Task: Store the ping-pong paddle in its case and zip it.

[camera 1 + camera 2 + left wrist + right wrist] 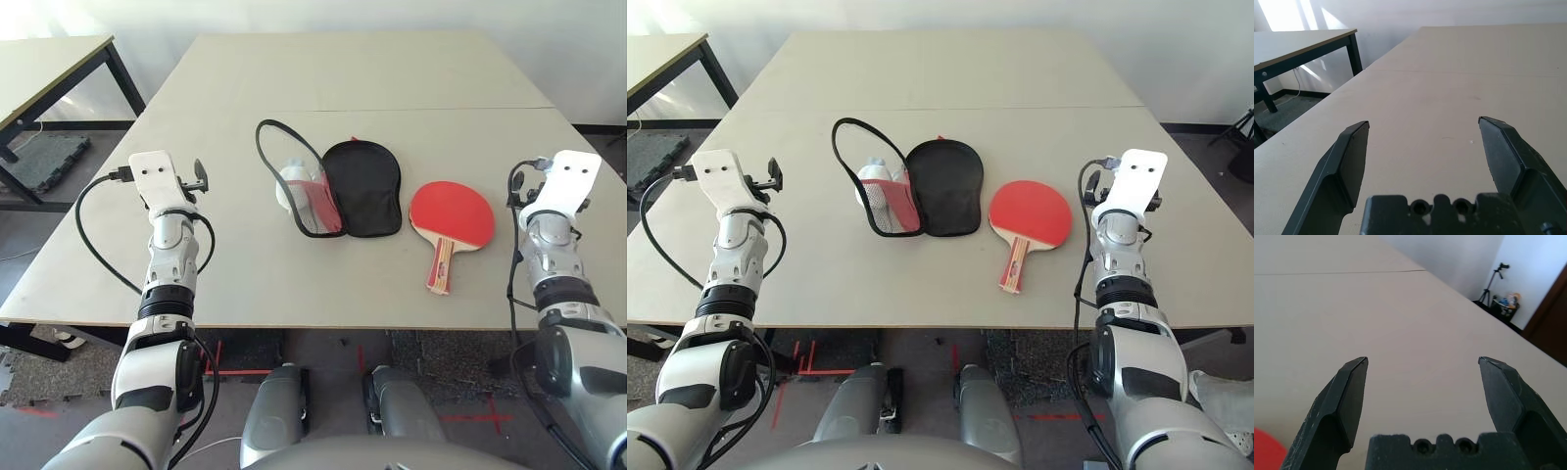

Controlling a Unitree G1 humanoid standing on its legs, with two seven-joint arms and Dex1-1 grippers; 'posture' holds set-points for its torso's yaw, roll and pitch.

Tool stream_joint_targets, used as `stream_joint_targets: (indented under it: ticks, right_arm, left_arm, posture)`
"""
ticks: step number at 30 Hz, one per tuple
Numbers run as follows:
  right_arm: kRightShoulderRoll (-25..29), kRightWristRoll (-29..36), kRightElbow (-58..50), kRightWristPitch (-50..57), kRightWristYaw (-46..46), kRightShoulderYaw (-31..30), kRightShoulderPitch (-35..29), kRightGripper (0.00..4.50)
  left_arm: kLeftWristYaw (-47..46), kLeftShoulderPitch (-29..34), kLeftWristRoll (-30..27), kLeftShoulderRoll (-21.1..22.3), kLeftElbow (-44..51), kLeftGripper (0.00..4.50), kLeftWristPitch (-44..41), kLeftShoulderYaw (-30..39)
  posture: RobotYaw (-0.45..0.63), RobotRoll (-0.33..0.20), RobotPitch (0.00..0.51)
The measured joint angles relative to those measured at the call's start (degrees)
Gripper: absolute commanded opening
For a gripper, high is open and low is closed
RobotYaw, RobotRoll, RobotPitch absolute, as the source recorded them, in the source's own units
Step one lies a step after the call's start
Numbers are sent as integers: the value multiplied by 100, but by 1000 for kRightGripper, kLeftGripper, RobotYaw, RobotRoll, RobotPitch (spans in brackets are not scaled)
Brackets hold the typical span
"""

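The case (362, 186) lies unzipped in the middle of the table (294, 78), black lining up. A small pale object (292, 181), hard to identify, sits under its raised flap. The ping-pong paddle (451, 215) lies just to its right. The left gripper (1422, 142) and right gripper (1422, 377) are spread wide, grasping nothing.

Setting: a robotics lab or test room. Indicators: plain beige worktables (294, 78) on black steel frames, red tape marks (470, 419) on the floor, camera tripod (1492, 281) beside bare white walls.
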State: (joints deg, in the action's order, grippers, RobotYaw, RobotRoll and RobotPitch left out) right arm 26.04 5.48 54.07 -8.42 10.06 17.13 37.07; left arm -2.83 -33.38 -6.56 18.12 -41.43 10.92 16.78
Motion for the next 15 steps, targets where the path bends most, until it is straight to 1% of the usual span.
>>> stream_joint_targets:
  ticks: [6,9,11,13,15]
  right_arm:
    - [77,49,-1,36,-45,132,16,4475]
    - [54,200,-220,333,-238,162,79,4475]
    - [29,330,-597,777,-284,172,145,4475]
    - [-71,553,-1468,1749,-264,200,155,4475]
    - [-136,677,-2173,2528,-226,199,134,4475]
  left_arm:
    - [30,2,-10,23,48,4500,-9,5]
    - [237,53,-62,87,574,4500,-162,5]
    - [500,100,-183,232,1044,4500,-367,6]
    - [984,261,-387,527,1576,4500,-689,11]
    - [1379,299,-561,715,1836,4500,-943,9]
  posture:
    - [52,0,37]
    - [62,0,34]
    - [65,0,33]
    - [67,0,36]
    - [72,0,45]
